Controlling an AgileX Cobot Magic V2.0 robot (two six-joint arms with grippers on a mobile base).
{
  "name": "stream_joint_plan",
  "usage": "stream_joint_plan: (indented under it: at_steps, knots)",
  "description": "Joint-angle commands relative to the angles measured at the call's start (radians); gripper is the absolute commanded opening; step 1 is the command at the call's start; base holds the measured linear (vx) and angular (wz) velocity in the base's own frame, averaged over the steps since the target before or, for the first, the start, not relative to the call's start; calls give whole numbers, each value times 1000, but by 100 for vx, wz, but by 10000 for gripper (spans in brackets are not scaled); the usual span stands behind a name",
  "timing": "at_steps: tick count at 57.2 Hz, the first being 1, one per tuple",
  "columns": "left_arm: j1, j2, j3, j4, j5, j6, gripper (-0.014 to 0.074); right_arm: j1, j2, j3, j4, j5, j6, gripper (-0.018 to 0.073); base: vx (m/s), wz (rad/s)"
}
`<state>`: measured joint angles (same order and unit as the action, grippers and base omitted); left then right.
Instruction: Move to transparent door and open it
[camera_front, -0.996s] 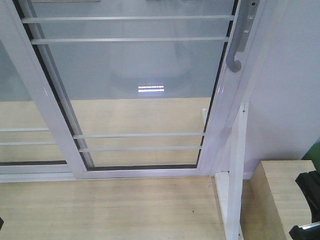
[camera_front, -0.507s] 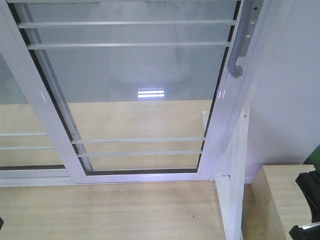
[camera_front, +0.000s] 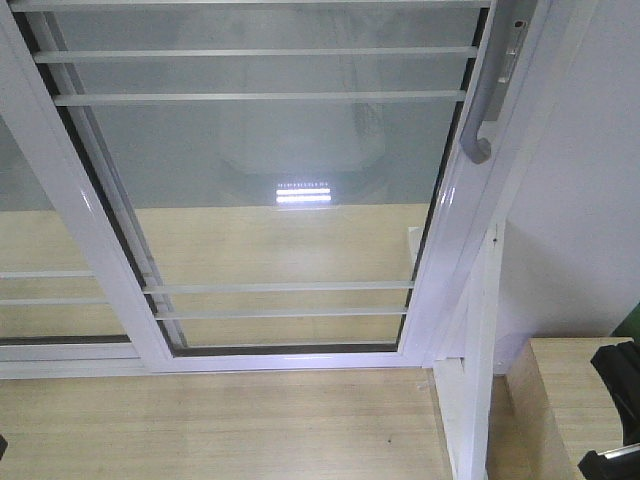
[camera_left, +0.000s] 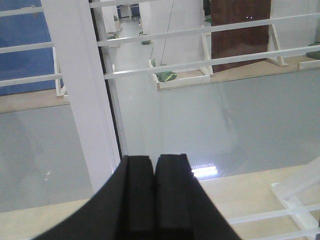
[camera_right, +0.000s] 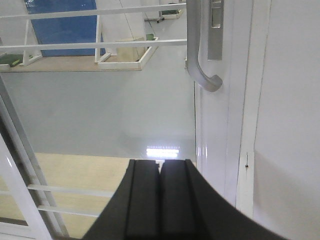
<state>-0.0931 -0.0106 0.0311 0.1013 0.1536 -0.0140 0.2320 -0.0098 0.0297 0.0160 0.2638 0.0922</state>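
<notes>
Flanking transparent door (camera_front: 270, 150): barred panel (camera_front: 40, 300), post (camera_front: 470, 400).

Front view: high, near, tilted down on the transparent door (camera_front: 270, 180). Left wrist view: close, facing the door's left side. Right wrist view: close, facing its right side. The pull handle (camera_right: 193, 45) is shared with the front view.

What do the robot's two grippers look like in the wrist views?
The left gripper and the right gripper look alike: plain matte black, each with two flat, square-ended fingers whose outer sides flare in a curve toward the base. No cables, markings or labels show on either.
</notes>
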Motion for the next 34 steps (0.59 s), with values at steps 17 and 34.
stream_joint_plan:
  at_steps: [17, 34]
  knots:
    - [2, -15, 10, -3, -88, -2, -6, -2, -16, 3, -6, -83, 1, -6, 4, 3]
    - [2, -15, 10, -3, -88, -2, -6, -2, -16, 3, -6, -83, 1, -6, 0, 0]
